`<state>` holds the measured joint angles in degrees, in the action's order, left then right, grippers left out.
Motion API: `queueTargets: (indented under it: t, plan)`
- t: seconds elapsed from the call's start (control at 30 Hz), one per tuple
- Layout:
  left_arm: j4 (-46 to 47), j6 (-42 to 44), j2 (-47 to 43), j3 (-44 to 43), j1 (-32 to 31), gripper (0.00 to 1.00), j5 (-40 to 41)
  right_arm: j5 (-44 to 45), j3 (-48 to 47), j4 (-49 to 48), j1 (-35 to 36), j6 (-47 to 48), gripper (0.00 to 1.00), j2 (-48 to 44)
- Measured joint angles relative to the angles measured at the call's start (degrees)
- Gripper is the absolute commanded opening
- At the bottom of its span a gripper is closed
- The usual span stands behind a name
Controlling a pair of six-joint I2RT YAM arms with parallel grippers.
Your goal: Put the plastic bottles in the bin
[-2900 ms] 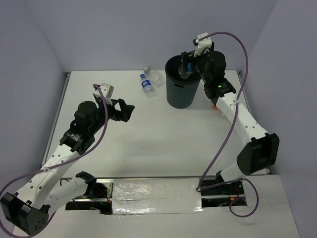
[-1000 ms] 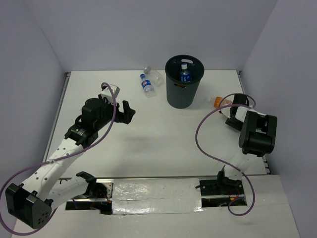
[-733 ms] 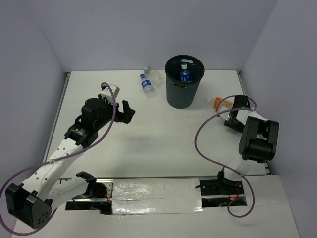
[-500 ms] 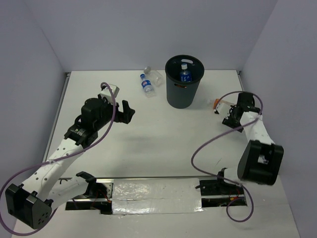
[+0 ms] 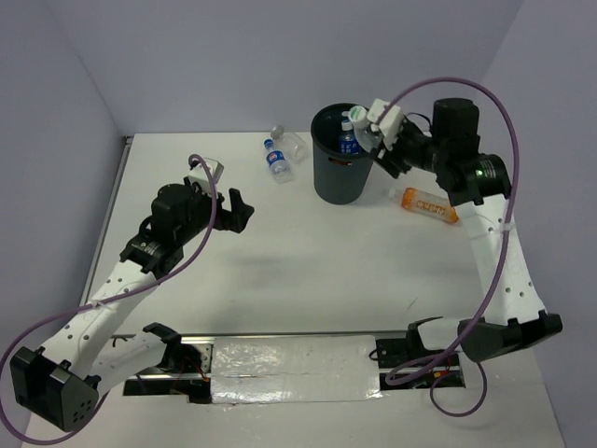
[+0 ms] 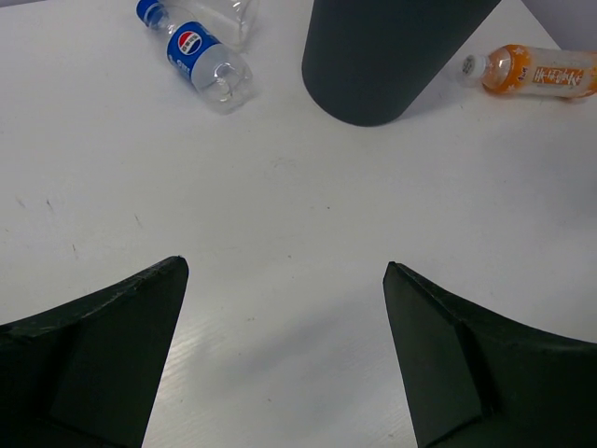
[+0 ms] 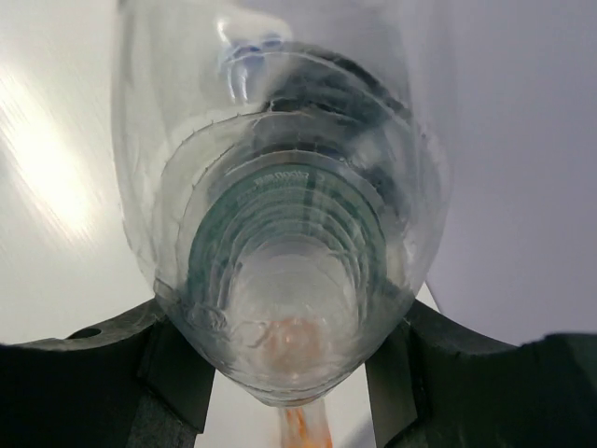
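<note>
orange bottle (image 5: 429, 202) lies flat just right of the bin (image 5: 340, 182). left claw (image 6: 283, 271) hangs wide open, empty, the blue-label bottle (image 6: 205, 61) ahead of it. farther, right claw (image 7: 284, 359) pinches a clear bottle (image 7: 280, 215) at the bin's rim, cap end over the opening.

right arm (image 5: 485, 219): raised from its low fold by the counter's right edge, now reaching to the bin's (image 5: 340, 182) rim.
right gripper (image 5: 371, 142): now clamps a clear bottle (image 7: 280, 233).
orange bottle (image 5: 429, 202): no longer partly hidden by the arm.
</note>
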<state>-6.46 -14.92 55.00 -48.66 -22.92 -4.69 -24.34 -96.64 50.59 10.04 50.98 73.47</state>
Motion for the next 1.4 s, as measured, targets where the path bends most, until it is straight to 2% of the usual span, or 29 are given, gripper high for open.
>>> queueTargets:
  t: [0.13, 0.2, 0.33, 0.37, 0.4, 0.47, 0.5, 0.63, 0.83, 0.93, 1.0, 1.1, 1.27, 1.4]
  plan:
    - [0.02, -0.02, 0.0, 0.0, 0.0, 0.99, -0.81, 0.2, -6.69, -6.45, 6.8, -9.18, 0.21, 6.91]
    - [0.02, -0.02, 0.0, 0.0, 0.0, 0.99, -1.2, 0.92, -9.25, -10.05, 7.8, -12.98, 0.21, 10.88]
    - [-0.15, -0.04, 0.13, -0.22, 0.0, 0.99, -1.81, 3.85, -13.14, -16.55, 7.85, -18.32, 0.29, 18.4]
    - [-0.24, -0.04, 0.24, -0.39, 0.0, 0.99, -1.97, 4.63, -13.81, -18.03, 7.8, -19.41, 0.33, 20.02]
    - [-0.22, -0.07, 0.35, -0.57, 0.02, 0.99, -2.1, 5.35, -14.19, -19.63, 7.8, -20.48, 0.45, 21.53]
    - [-0.28, -0.07, 0.46, -0.72, 0.02, 0.99, -2.29, 6.71, -14.38, -22.62, 7.69, -23.08, 0.6, 24.15]
    - [-0.35, -0.07, 0.46, -0.74, 0.02, 0.99, -2.36, 7.19, -14.36, -23.96, 7.63, -24.28, 0.72, 25.35]
    - [-0.63, -0.07, 0.55, -0.74, 0.02, 0.99, -2.47, 8.46, -14.36, -27.67, 6.86, -29.44, 0.88, 29.11]
    - [-0.85, -0.07, 0.52, -0.74, 0.02, 0.99, -2.71, 7.23, -12.7, -28.65, 2.14, -36.46, 0.92, 28.85]
    - [-0.85, -0.11, 0.5, -0.74, 0.02, 0.99, -3.02, 5.01, -8.13, -29.05, -2.84, -38.25, 0.94, 25.42]
    - [-0.87, -0.11, 0.39, -0.74, 0.02, 0.99, -3.08, 3.61, -4.35, -28.68, -7.23, -38.8, 1.0, 22.25]
    - [-0.87, -0.13, -0.07, -0.74, 0.02, 0.99, -3.08, 3.65, 0.2, -28.24, -13.86, -38.8, 1.0, 18.27]
    - [-0.83, -0.13, -0.48, -0.74, 0.02, 0.99, -2.99, 9.66, 6.64, -25.94, -17.35, -32.7, 1.0, 16.55]
    - [-0.85, -0.11, -0.28, -0.74, 0.02, 0.99, -2.69, 10.23, 15.58, -23.08, -17.31, -17.57, 1.0, 16.55]
